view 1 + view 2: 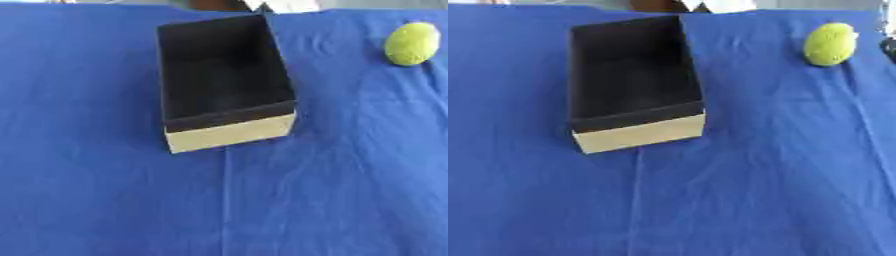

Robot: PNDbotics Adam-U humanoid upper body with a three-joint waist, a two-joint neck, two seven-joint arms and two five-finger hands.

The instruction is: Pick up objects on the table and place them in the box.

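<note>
While no hand is showing in either view, so that whether the fingers are spread or curled cannot be told, the table is lying ready for a first pick. A blue cloth (105, 200) is covering the whole surface, creased in long folds running down the lower middle of the frame. The box (229, 134) is sitting open in the upper middle, its inside dark and seemingly holding nothing, its pale front wall facing the lower edge. A yellow-green ball (411, 44) is resting at the upper right, well apart from the box and close to the right border of the frame.

Judging from this layout, nothing is yet being carried, and the ball is the one thing waiting to go in. The risk is lying in its shape and place: being round, it could roll off toward the table's far right side if fingers nudge it before closing. The creased cloth could also bunch under a reaching hand and drag the box askew.
</note>
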